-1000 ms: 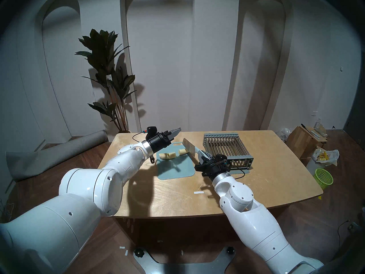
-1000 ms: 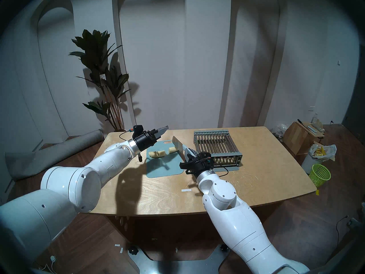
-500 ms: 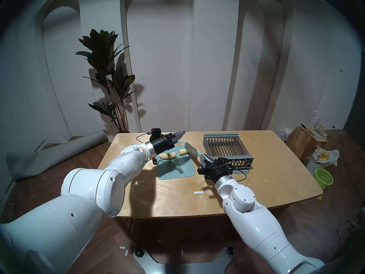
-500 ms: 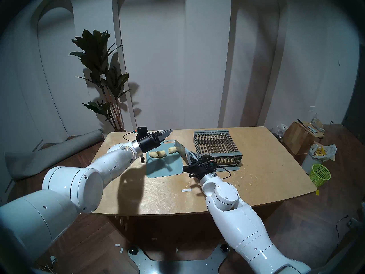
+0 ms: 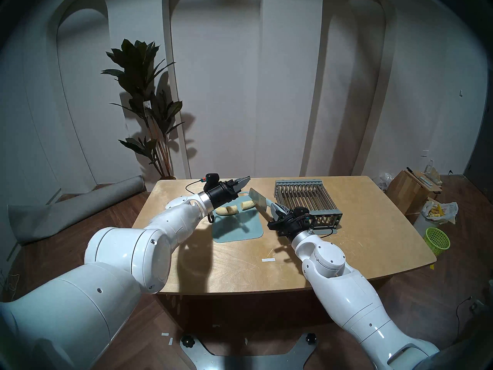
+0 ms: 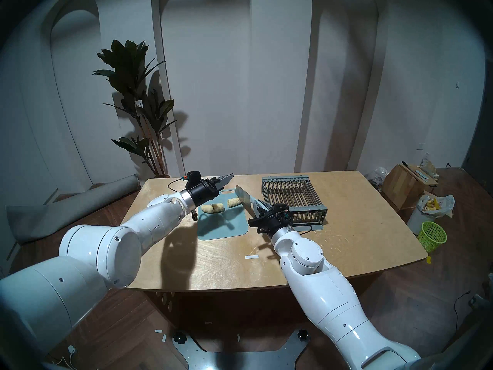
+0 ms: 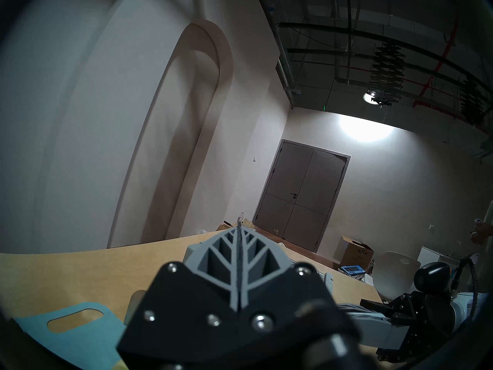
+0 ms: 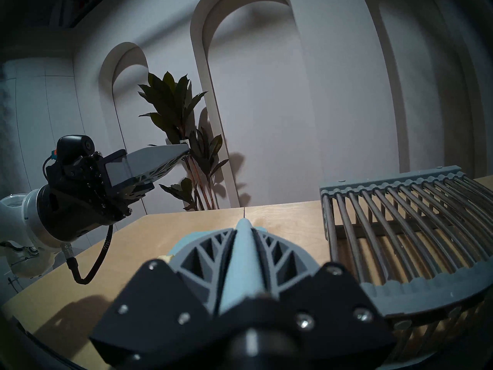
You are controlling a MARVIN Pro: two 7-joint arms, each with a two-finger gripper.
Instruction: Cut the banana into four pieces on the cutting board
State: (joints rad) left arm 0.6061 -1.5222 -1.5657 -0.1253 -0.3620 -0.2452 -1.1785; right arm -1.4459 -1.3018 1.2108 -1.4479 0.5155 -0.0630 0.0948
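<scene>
The banana lies in chunks on the blue-grey cutting board: two chunks touching and one apart to their right. My right gripper is shut on the pale handle of a knife, whose blade stands on edge just right of the right chunk. The handle shows between the fingers in the right wrist view. My left gripper is shut and empty, in the air over the board's far end. The left wrist view shows it and the board's handle slot. The head right view shows the board, chunks, knife.
A grey slatted rack with metal bars stands close to the right of my right gripper, also in the right wrist view. A white tape strip lies on the table. A green basket and a bag of peels sit on the floor.
My left gripper has moved right and slightly down over the board's far end, still shut. My right gripper has shifted the knife slightly right. The banana chunks have not moved.
</scene>
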